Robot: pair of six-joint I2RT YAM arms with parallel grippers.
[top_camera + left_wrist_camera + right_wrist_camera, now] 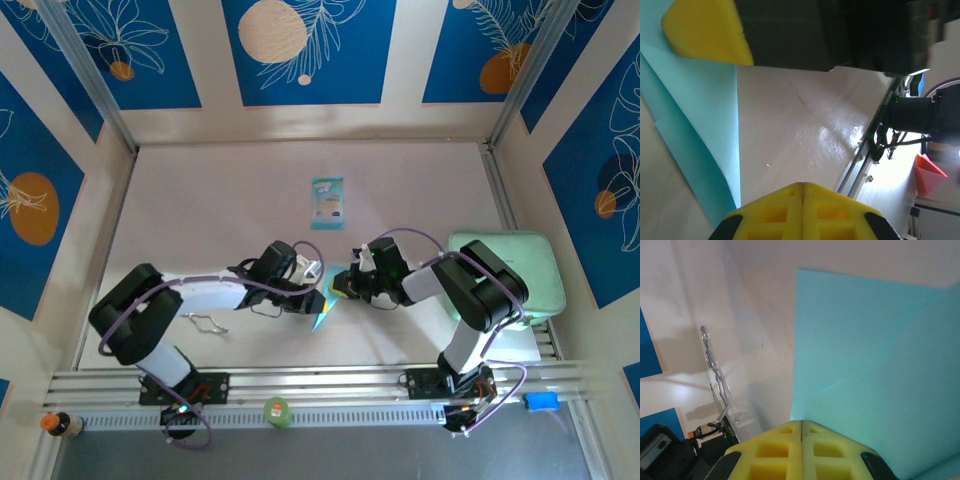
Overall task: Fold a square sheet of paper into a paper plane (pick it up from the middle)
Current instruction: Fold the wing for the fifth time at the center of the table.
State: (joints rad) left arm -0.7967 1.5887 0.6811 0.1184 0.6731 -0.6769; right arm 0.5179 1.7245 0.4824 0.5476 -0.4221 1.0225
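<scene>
The square sheet of paper [323, 314] is light blue and lies creased on the table between the two arms, with folded layers showing in the right wrist view [870, 350]. My left gripper [313, 293] is shut with nothing between its yellow fingertips [803, 186], and the paper [700, 115] lies just to its side. My right gripper [338, 288] is shut too, its tips [801, 423] meeting at the paper's near edge. A yellow finger [705, 30] of the right gripper rests on the sheet in the left wrist view. Something red-pink and folded, shaped like a paper plane, is in sight at the right edge of the left wrist view.
A teal-and-white packet [327, 203] lies farther back at the centre. A pale green pad [510, 275] sits at the right. A bent metal wire [205, 322] lies left of the paper, also [715, 370]. The rail [320, 385] runs along the near edge.
</scene>
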